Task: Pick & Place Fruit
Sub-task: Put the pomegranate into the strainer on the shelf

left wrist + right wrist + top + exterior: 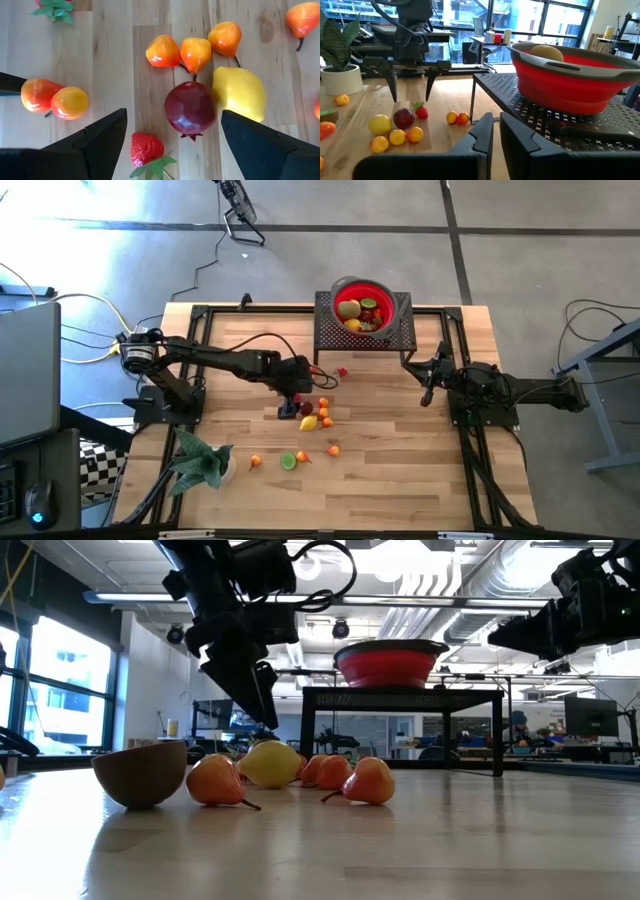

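Small toy fruits lie scattered on the wooden table's middle: a dark-red pomegranate (190,108), a yellow lemon (239,92), a strawberry (146,149) and several small orange fruits (195,52). My left gripper (172,132) hangs open just above them, pointing steeply down, one finger on each side of the pomegranate and strawberry, touching nothing; from across the table it shows as the left gripper (411,97). More fruit sits in the red bowl (360,305). My right gripper (427,392) waits shut at the table's right, level.
The red bowl stands on a black mesh stand (345,335) at the far middle. A potted plant (205,463) is at the near left. A halved kiwi and stray orange fruits (333,450) lie nearer the front edge; a lone strawberry (342,371) lies by the stand.
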`<move>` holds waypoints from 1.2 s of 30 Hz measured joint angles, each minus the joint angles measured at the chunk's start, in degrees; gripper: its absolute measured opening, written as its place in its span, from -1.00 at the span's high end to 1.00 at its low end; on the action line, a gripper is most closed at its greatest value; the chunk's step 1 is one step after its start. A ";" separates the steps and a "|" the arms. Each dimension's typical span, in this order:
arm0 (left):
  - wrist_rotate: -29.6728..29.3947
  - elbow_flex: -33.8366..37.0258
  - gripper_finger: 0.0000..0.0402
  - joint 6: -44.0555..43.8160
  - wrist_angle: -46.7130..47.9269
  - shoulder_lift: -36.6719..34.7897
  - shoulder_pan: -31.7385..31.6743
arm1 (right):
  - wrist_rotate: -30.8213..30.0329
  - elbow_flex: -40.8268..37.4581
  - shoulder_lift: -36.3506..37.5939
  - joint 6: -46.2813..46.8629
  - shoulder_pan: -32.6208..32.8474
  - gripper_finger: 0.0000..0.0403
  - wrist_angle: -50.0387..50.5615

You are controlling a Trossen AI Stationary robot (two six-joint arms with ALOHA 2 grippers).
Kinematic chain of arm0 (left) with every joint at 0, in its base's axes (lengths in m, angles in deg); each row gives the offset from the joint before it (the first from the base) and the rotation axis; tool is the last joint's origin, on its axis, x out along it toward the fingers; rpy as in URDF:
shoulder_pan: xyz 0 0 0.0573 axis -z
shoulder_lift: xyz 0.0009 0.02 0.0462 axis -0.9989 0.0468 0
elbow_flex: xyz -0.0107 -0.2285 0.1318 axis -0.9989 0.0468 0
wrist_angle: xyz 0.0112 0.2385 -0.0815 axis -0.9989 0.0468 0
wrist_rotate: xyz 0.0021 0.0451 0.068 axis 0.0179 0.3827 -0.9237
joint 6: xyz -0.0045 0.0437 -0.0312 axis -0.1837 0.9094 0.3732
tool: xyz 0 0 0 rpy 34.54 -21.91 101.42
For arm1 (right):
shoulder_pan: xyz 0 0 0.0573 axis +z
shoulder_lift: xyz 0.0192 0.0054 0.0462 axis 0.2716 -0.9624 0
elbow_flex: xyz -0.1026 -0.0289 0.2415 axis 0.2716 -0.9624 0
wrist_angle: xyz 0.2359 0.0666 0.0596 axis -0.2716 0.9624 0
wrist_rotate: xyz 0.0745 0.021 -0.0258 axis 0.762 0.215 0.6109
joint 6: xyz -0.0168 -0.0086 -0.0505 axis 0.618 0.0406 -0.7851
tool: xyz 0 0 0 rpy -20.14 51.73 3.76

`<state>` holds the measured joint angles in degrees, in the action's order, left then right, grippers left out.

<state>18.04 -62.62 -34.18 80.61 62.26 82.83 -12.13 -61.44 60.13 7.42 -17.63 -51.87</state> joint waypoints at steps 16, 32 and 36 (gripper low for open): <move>-0.20 0.04 -0.59 4.07 0.00 0.00 0.00 | -0.02 0.00 0.00 0.00 -0.02 0.87 0.32; -1.11 0.07 -0.59 6.03 -0.02 -0.02 0.00 | -0.02 0.00 0.00 0.00 -0.02 0.87 0.31; -1.11 0.09 -0.59 6.03 0.00 -0.04 0.00 | -0.01 0.00 0.00 0.00 -0.02 0.87 0.31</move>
<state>16.92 -62.54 -28.15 80.61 62.22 82.83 -12.14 -61.44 60.13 7.42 -17.65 -51.56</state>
